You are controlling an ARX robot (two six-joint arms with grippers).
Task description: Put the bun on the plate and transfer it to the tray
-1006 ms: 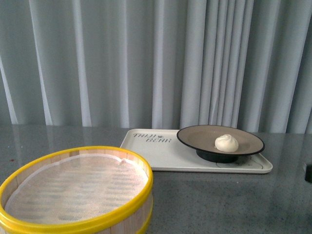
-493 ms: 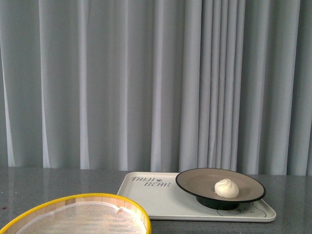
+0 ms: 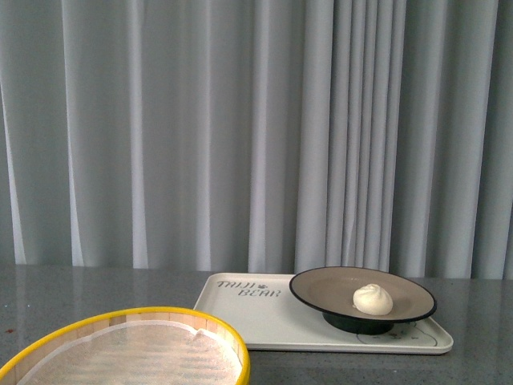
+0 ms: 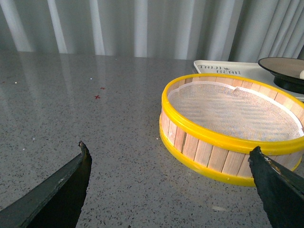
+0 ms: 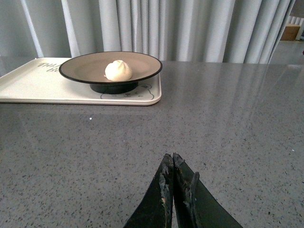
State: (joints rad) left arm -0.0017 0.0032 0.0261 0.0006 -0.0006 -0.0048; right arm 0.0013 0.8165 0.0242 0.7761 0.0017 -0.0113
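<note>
The bun [image 3: 373, 299] is sitting on the plate [image 3: 321, 292], itself resting on the tray [image 3: 264, 321]; the right gripper [image 5: 172, 164], fingers pressed together empty, is lying nearer than the wide-spread, empty left gripper [image 4: 171, 156]

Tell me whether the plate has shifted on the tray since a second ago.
No. The plate sits on the same right part of the tray, just right of its lettering. Only the camera's view tilted up; the bun rests as before.

Bun [image 3: 373, 299] sits on plate [image 3: 321, 293], plate on tray [image 3: 264, 321]
</note>
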